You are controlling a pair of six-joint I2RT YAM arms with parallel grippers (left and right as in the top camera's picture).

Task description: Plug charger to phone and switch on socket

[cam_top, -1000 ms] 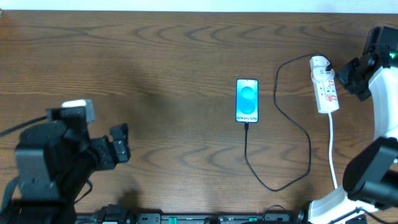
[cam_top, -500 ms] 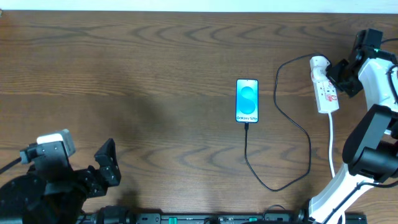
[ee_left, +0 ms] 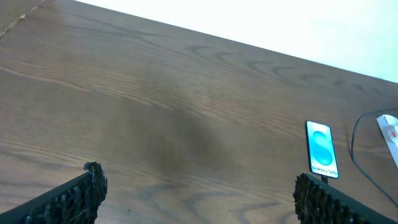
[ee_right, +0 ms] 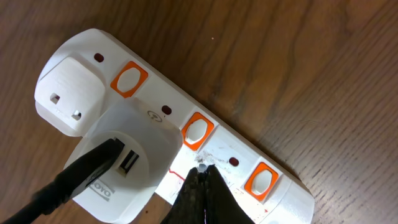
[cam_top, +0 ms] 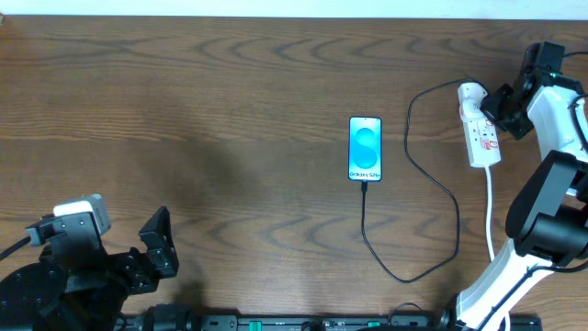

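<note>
Phone face-up mid-table, black charger cable seemingly seated in its near end, right gripper pinched together, tip above the socket beside the middle orange switch, left gripper spread apart, well away.

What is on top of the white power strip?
On the white power strip: a white USB charger plug with a black cable, a plain white plug at the rounded end, and, held above it, the right pincer, tip beside the middle orange switch. Sockets under the plugs are covered.
</note>
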